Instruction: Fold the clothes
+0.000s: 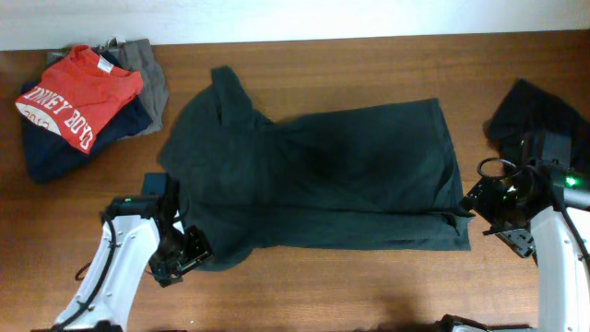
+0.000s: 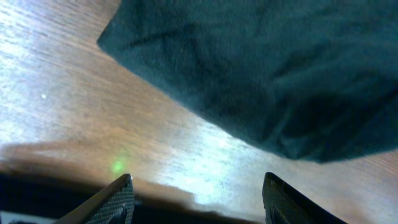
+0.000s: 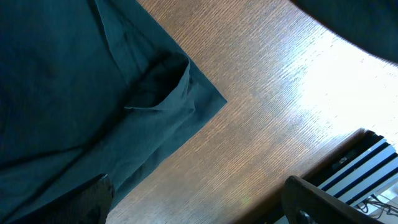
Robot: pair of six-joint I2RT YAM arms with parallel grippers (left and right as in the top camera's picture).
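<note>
Tabletop [image 1: 323,290]: brown wood grain, carrying all the clothes and both arms

Dark T-shirt [image 1: 323,175]: the largest garment, spread flat across the middle of the tabletop and lying sideways. Its sleeves are toward the left and its hem toward the right. One sleeve points to the upper left, and the other lies at the lower left edge. The cloth shows shallow wrinkles, and the lower right hem corner has a small fold

Stack of clothes, far left corner: a red shirt [image 1: 78,97] with white lettering lies on top of a navy garment [image 1: 55,157], with a grey garment [image 1: 147,69] behind them. The stack is well apart from the spread shirt

Black garment [image 1: 535,111]: bunched at the right edge of the tabletop, just behind the right arm

Left hand [image 1: 184,254]: low over the wood, just beside the shirt's lower left sleeve. Its fingers stand wide apart with nothing between them, and the sleeve edge lies ahead of the tips

Right hand [image 1: 475,207]: at the shirt's lower right hem corner, fingers spread wide and holding nothing. The folded corner lies ahead of them, toward the left finger
</note>
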